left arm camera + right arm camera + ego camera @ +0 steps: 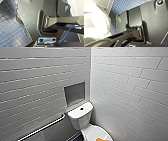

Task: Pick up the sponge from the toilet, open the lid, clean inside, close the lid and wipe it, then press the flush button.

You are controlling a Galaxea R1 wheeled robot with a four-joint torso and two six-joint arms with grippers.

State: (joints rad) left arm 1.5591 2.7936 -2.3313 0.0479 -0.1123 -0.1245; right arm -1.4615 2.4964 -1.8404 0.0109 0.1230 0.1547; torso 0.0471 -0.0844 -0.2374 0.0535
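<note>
The white toilet (80, 119) stands in the corner of the tiled walls, low in the head view. Its tank top carries the small dark flush button (81, 108) at its centre. The oval lid (93, 133) lies down over the bowl. On the lid's near end rests the orange sponge (102, 139), cut by the picture's lower edge, with nothing touching it. Both of my grippers stand wide open and hold nothing.
A metal grab bar (45, 127) slants along the left wall beside the tank. A grey recessed niche (74, 93) sits above the tank. Dark blue floor tiles (8, 31) show under the left arm. A bright white rounded body (96, 22) lies close by the right arm.
</note>
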